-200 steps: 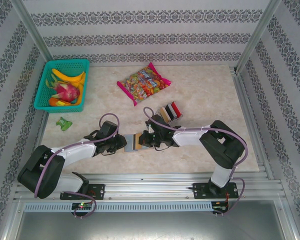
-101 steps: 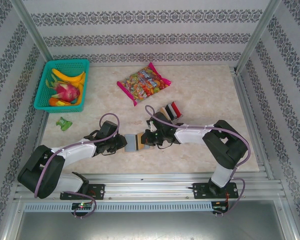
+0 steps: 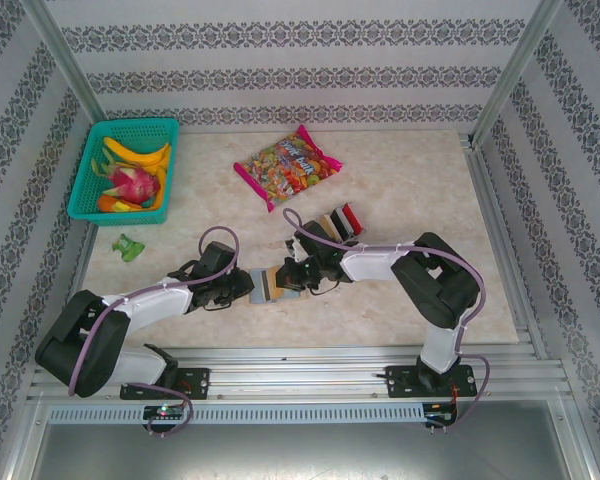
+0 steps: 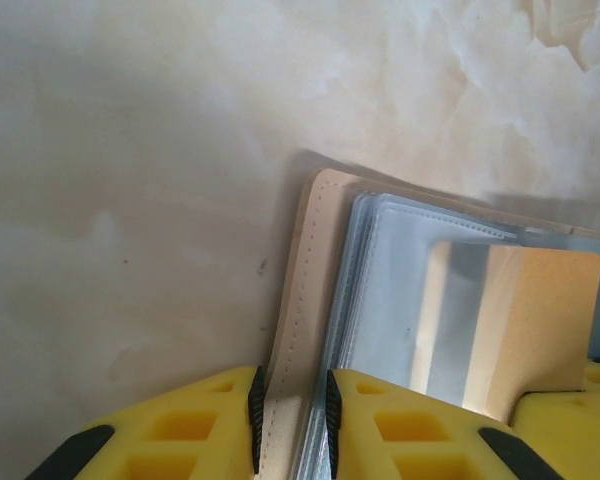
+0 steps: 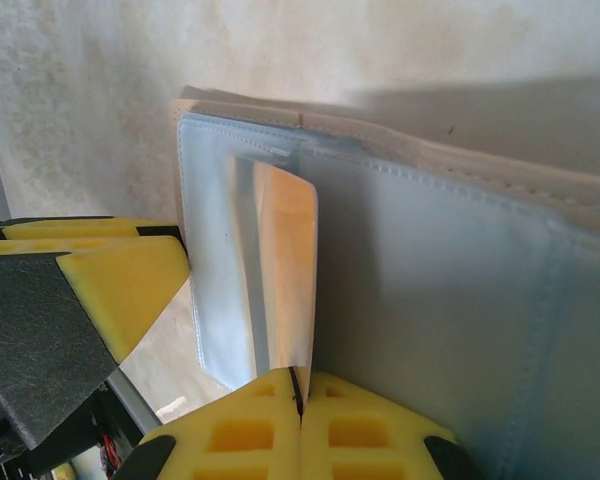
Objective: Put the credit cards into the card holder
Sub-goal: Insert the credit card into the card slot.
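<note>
**Card holder**: flat tan folding wallet, lying open on the desk near the front edge, between the two arms. Clear plastic sleeves face up inside the stitched tan cover.

**Tan card**: has a grey stripe and lies over the topmost sleeve. In the left wrist view, part of it looks veiled by clear plastic and the rest is bare. How deep it sits in the pocket cannot be told.

**Right pincer**: clenched on the near edge of the tan card. The yellow fingers press together with only the card between them.

**Left pincer**: part open astride the card holder's tan cover edge, one black pad on either side. The sleeves lie just beside the inner finger. Both pincers sit low over the desk, tips close, facing each other across the holder.

**Card rack**: clear and upright, just behind the right arm's wrist. It holds further cards: red, dark and tan.

**Candy bag**: colourful with pink ends, farther back, mid-desk.

**Basket**: turquoise plastic, back left. It contains a banana and a pink dragon fruit.

**Small green object**: on the desk in front of the basket, kind unclear.
</note>
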Motion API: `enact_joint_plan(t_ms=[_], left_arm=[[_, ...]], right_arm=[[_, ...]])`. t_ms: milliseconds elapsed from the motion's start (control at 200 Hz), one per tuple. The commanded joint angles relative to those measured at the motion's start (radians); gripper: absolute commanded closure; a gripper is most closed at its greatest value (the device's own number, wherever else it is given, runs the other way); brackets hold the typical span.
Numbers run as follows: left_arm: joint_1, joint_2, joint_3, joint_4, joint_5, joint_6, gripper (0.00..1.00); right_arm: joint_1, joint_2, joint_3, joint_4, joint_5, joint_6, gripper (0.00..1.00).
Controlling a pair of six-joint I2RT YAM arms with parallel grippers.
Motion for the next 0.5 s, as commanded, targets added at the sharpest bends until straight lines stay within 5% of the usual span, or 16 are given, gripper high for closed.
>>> enact_joint_plan(t_ms=[0,495], left_arm=[[-0.015,0.002,-0.004,0.041,0.012,-0.006,0.73],[-0.015,-0.018,-0.009,0.017,0.004,-0.007,0.73]], right_arm=[[0.045,0.050,0.018,-0.042,-0.005,-0.003,0.98],[0.031,-0.040,-0.001,-0.129,0.138,-0.009,0.76]])
